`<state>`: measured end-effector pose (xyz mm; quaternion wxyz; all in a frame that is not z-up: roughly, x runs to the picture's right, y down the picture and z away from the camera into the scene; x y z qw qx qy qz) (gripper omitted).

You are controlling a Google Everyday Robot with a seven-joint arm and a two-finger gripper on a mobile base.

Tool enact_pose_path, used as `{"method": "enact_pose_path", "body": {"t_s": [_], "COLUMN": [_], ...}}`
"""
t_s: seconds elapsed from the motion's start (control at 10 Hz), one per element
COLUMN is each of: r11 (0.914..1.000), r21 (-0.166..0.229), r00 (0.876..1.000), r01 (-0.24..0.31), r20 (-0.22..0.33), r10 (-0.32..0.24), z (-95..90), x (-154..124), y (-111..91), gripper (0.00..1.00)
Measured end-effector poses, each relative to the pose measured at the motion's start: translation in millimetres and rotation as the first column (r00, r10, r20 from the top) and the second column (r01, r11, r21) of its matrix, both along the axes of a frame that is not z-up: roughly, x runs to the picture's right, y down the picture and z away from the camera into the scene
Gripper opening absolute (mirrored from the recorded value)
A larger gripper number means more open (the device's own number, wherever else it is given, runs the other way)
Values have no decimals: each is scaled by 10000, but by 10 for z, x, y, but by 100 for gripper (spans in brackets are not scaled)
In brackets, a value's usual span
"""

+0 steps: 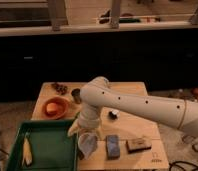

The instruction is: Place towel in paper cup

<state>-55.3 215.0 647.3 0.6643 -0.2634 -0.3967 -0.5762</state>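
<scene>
My gripper (85, 129) is at the end of the white arm, well above the wooden table (142, 127) just beside the green tray's right edge. A pale white, rounded thing (87, 145) sits directly under it at the table's front. I cannot tell whether this is the towel, the paper cup, or one inside the other. The gripper's body hides its top. No separate towel or white cup shows elsewhere.
A green tray (47, 135) at front left holds a yellow item (26, 152). An orange bowl (55, 107), a dark cup (76, 95) and a dark cluster (59, 88) stand at back left. A blue block (112, 146), a brown block (138, 145) and a small dark object (112, 115) lie to the right.
</scene>
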Motion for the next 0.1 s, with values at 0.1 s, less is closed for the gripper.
{"method": "enact_pose_path", "body": {"t_s": [0.1], "r11": [10000], "r21": [25], "r00": [10000], "r01": [53], "r20": [-39], "r10": [-53], "z": [-20], "x": [10], "y": [-27], "gripper": [80]}}
